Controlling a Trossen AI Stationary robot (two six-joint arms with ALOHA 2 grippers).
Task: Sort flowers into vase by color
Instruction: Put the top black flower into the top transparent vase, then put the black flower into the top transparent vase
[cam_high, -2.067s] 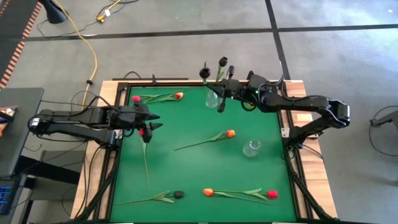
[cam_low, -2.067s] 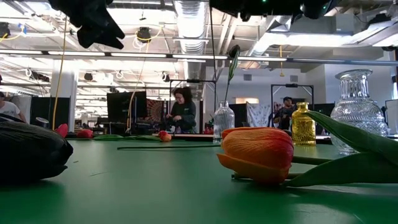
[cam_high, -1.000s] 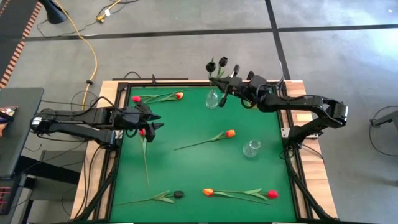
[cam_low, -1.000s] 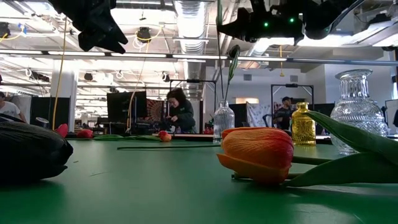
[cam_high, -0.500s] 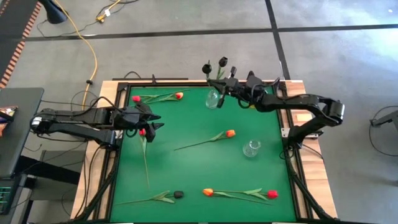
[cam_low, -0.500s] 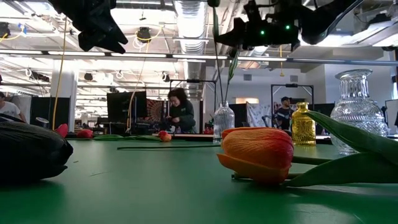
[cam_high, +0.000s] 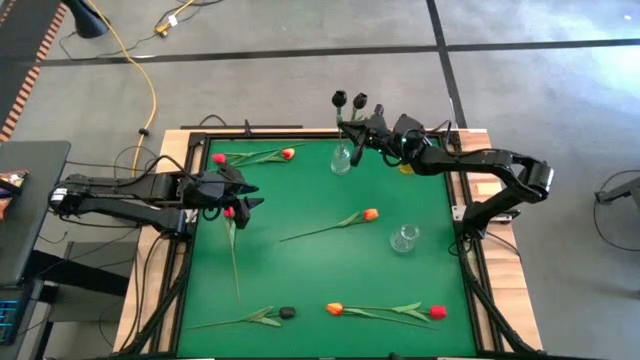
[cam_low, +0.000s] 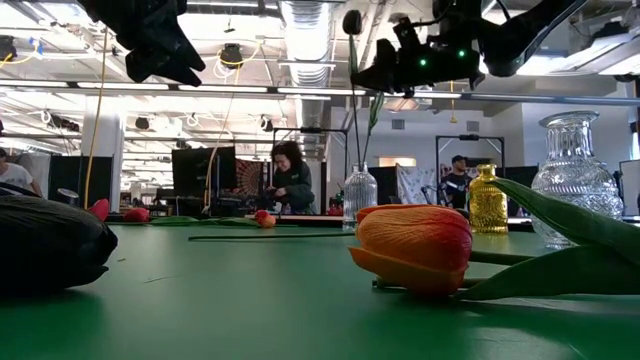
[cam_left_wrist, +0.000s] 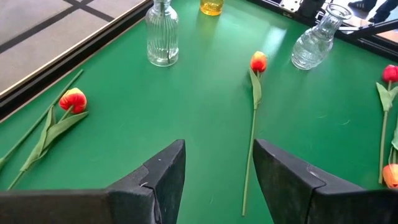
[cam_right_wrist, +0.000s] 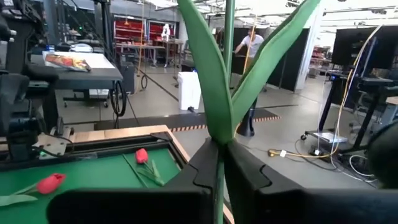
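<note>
My right gripper (cam_high: 353, 133) is at the far edge of the table, above the ribbed clear vase (cam_high: 342, 158), shut on a black tulip (cam_high: 358, 100). A second black head (cam_high: 339, 99) shows beside it over the vase. Other flowers lie flat on the green mat: red (cam_high: 219, 158) and orange (cam_high: 288, 153) at the far left, orange (cam_high: 371, 214) in the middle, and black (cam_high: 287, 313), orange (cam_high: 334, 309) and red (cam_high: 438, 312) near the front. My left gripper (cam_high: 240, 196) hangs open above another red tulip (cam_high: 229, 212) at the left. My right gripper pinches the black tulip's stem (cam_right_wrist: 219, 171) between its two fingers, just below where the leaves branch off. The fingers point level, coming from the table's right side, and lie across the stem. The flower stands upright, and its stem (cam_low: 355, 120) runs down to the ribbed vase's mouth (cam_low: 359, 168).
A small amber vase (cam_left_wrist: 211, 5) stands by the far edge under my right arm. A round clear vase (cam_high: 404, 238) stands toward the right of the mat. In the low view an orange head (cam_low: 415, 245) and a black head (cam_low: 45, 245) lie close by. People are in the room beyond.
My right gripper has moved a little toward the table's far edge and down, carrying the black tulip. The flower has sunk over the ribbed vase, and its head now shows in the low view.
</note>
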